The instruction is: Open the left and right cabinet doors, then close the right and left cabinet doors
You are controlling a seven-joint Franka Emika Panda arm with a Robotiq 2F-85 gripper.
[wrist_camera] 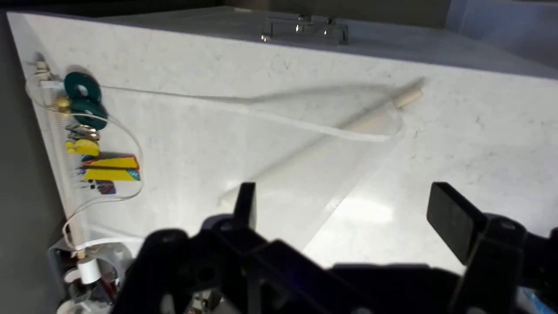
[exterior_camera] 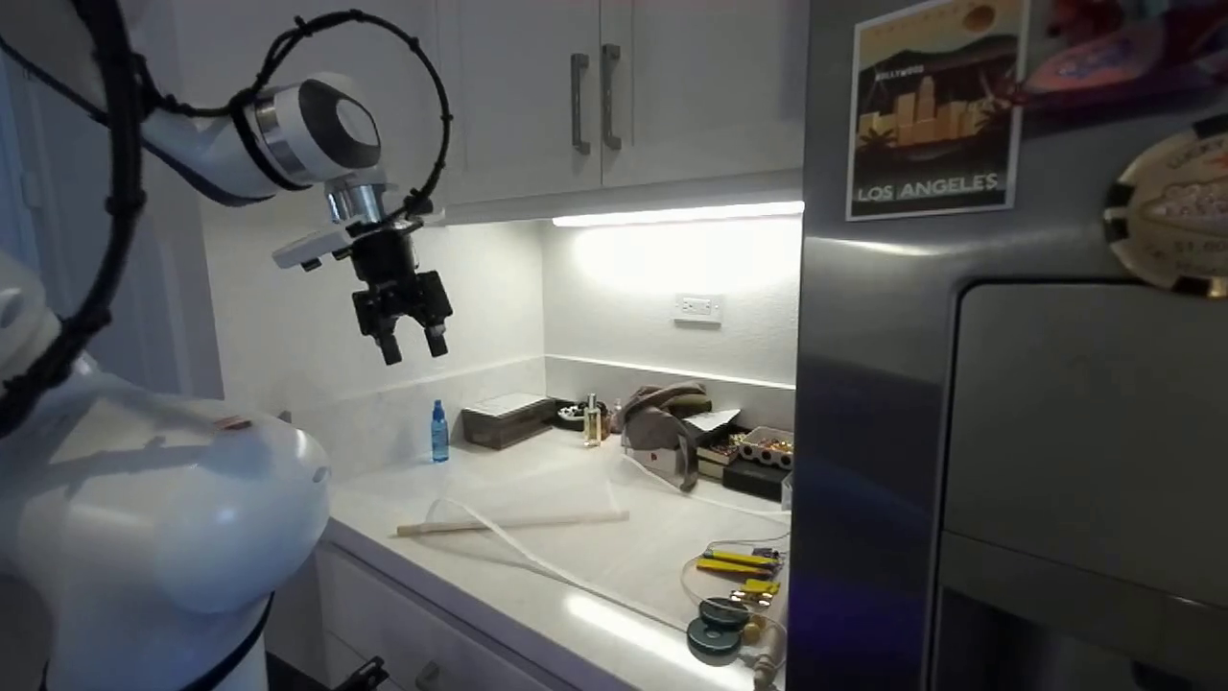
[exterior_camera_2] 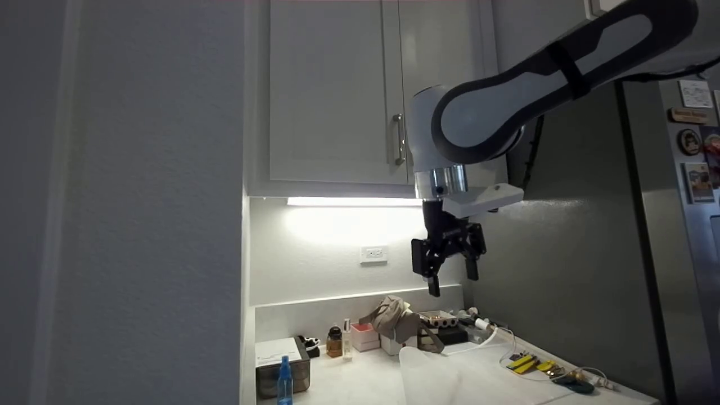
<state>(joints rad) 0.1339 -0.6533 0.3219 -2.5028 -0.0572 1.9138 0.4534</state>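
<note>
Gripper (exterior_camera: pixel 414 351), black, two-fingered, spread wide, empty, should rise and turn toward the closed white left cabinet door (exterior_camera: pixel 523 96), top centre, pinch its silver bar handle (exterior_camera: pixel 577 104) and pull in an arc.

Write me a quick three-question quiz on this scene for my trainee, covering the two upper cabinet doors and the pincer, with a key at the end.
1. True or false: the left cabinet door and the right cabinet door are both shut.

2. Fill in the missing word: as seen in both exterior views, the left door's bar handle sits near that door's ____ edge.

3. Choose one: the pincer is
a) shut on the bar handle
b) open and holding nothing
c) shut and holding nothing

Key: 1. True. 2. Right. 3. b.
</note>
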